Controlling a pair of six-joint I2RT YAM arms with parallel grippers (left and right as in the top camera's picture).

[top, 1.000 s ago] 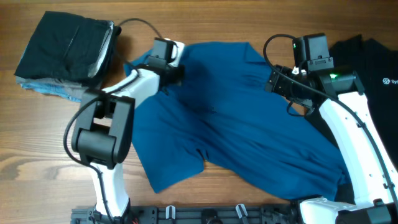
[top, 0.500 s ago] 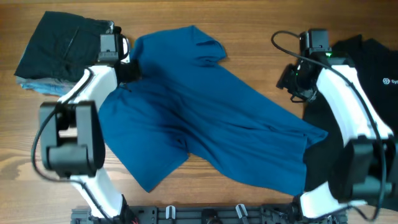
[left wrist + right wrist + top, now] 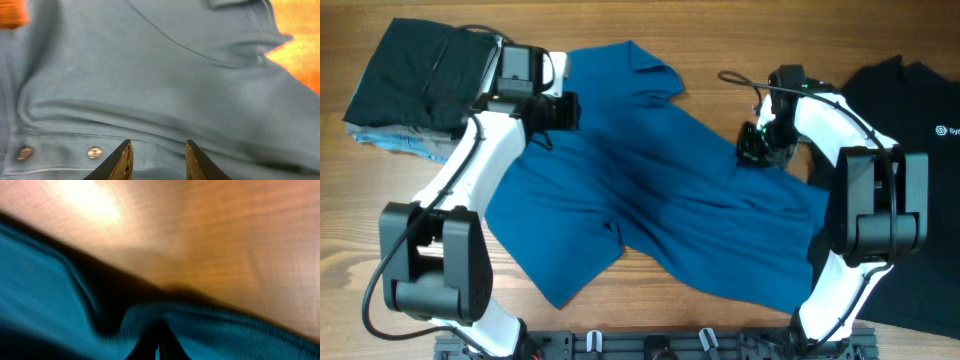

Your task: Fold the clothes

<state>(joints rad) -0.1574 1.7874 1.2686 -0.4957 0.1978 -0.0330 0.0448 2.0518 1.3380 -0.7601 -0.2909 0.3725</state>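
The blue polo shirt (image 3: 670,200) lies spread and rumpled across the middle of the table. My left gripper (image 3: 570,110) hovers over its upper left part. In the left wrist view this gripper (image 3: 157,150) is open well above the fabric, beside the placket buttons (image 3: 94,152), with nothing between the fingers. My right gripper (image 3: 752,150) sits at the shirt's upper right edge. The right wrist view shows it (image 3: 157,342) shut, with a raised ridge of blue shirt fabric (image 3: 225,325) pinched at its tips and bare table beyond.
A black garment with a small white logo (image 3: 910,110) lies flat at the right, partly under the right arm. A folded dark stack (image 3: 420,80) rests at the far left on a light blue piece (image 3: 400,145). A rail (image 3: 650,345) runs along the front edge.
The left gripper has let go, opened and risen above the shirt. The right gripper moved left and down to the shirt's edge and closed on it.
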